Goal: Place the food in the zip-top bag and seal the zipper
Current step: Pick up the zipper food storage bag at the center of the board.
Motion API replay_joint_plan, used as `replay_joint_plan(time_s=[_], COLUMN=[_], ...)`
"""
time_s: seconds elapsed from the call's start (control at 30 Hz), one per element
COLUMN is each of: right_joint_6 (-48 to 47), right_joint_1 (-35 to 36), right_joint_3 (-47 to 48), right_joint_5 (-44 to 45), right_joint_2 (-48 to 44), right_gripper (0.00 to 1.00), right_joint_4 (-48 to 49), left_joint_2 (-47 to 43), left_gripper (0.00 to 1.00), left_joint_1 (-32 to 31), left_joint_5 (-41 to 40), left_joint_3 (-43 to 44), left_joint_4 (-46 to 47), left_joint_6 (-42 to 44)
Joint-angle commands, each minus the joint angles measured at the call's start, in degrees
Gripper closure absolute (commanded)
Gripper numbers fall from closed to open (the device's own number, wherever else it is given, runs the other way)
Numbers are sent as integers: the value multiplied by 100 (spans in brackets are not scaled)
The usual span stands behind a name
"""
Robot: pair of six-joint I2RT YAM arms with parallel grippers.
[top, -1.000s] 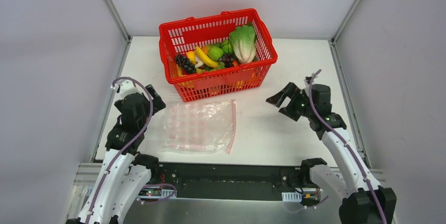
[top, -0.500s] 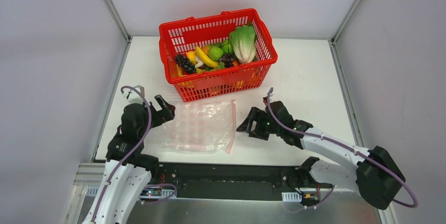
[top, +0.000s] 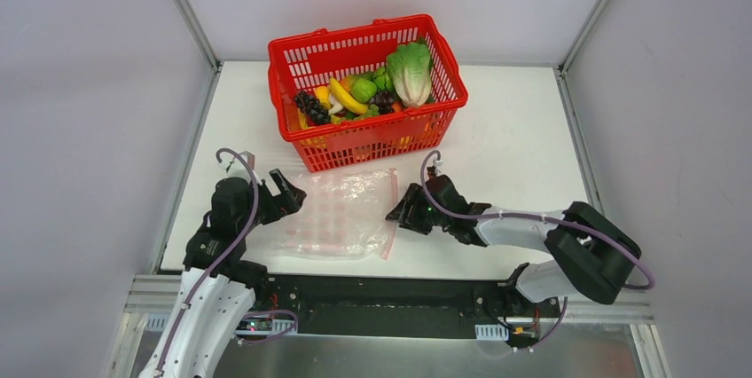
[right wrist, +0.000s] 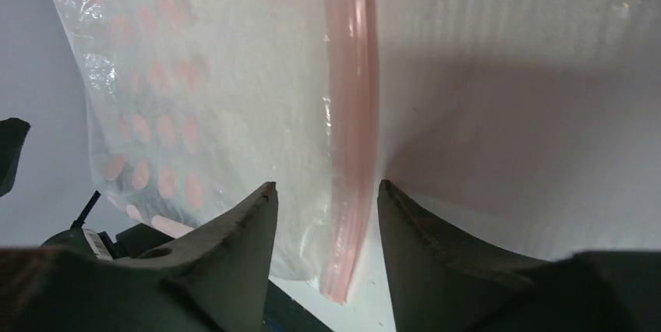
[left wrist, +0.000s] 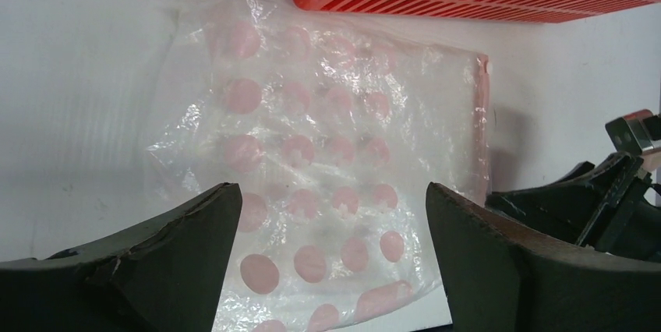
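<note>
Right fingers [right wrist: 234, 262] moved astride one zipper [right wrist: 352, 114], not clamped; left fingers [left wrist: 164, 262] wide apart at one bag [top: 341, 214].

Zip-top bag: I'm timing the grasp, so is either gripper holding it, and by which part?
Nothing is held. The right gripper straddles the zipper, jaws apart; the left gripper hangs open by the zip-top bag.

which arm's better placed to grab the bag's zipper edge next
Right, probably. The right pincer has the pink zipper strip running between its open jaws. The left pincer sits open at the opposite edge of the bag, away from that strip.
</note>
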Motion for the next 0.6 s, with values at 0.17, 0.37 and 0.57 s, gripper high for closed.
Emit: replay_joint_plan(time_s=[0.17, 0.37, 0.57], right_joint_6=[222, 144, -382], right_joint_1=[90, 152, 153], right_joint_3=[109, -364, -193], right_joint_5=[379, 584, 890], right_joint_2=[746, -24, -1053], right_gripper=[96, 100, 100], right_joint_4=[965, 1271, -60], left_joint_2=[219, 342, 908], left_gripper=[17, 19, 20], left_joint_1=[19, -409, -2096], left_joint_5=[832, 669, -246], left_joint_3=[-133, 28, 371], left_joint_4=[348, 400, 530], left_joint_6=[-141, 15, 169])
